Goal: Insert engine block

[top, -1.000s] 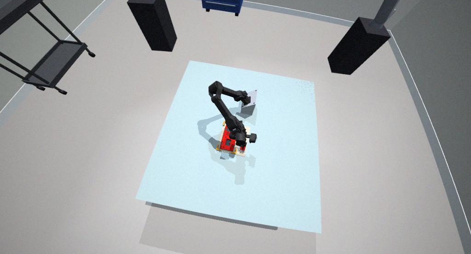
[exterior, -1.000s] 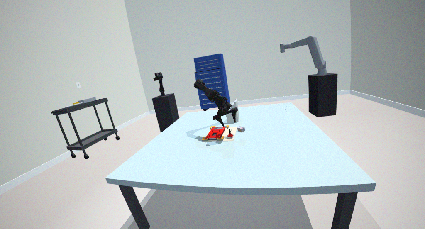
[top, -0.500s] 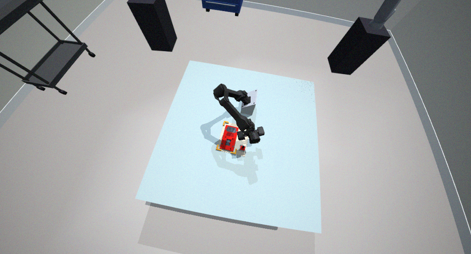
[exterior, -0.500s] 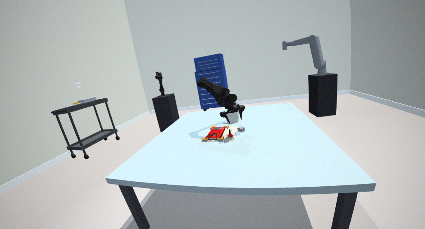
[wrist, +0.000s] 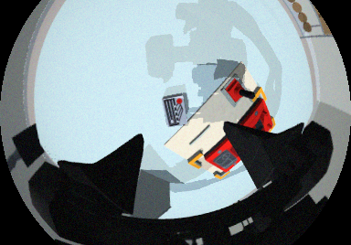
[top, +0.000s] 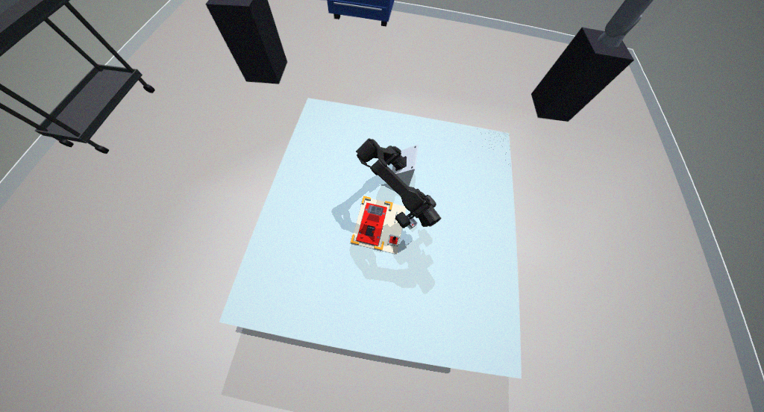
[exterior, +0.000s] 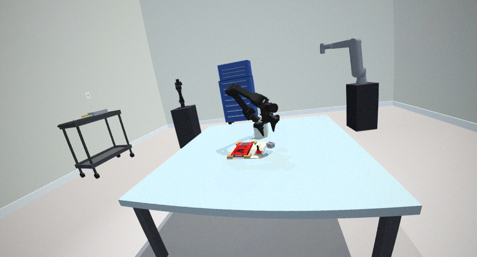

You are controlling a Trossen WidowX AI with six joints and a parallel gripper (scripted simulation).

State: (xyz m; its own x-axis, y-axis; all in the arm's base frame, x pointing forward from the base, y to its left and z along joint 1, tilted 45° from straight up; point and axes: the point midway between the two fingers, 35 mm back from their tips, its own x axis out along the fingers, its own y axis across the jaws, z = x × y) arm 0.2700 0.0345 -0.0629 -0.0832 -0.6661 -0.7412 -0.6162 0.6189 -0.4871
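Observation:
The engine block [top: 412, 223] [exterior: 270, 144] [wrist: 175, 111] is a small grey block with dark grooves and a red dot on top. It lies on the table just off the long edge of the cream board. The red car body [top: 377, 234] [wrist: 212, 157] lies on the board between orange corner pieces; its dark opening [top: 370, 231] [exterior: 241, 150] shows in the top and exterior views. My gripper [exterior: 268, 133] [wrist: 185, 132] is open and empty, above the table near the block. In the wrist view its right finger covers part of the car body. The rib cannot be made out.
The cream board [top: 391, 228] [wrist: 182, 142] has a thin slot and carries a small red base with an upright black lever [top: 393, 240] [exterior: 257, 148] [wrist: 247, 93] at one end. The pale arm mount [exterior: 261, 132] stands behind the board on the light blue table [top: 320, 281] [exterior: 266, 188].

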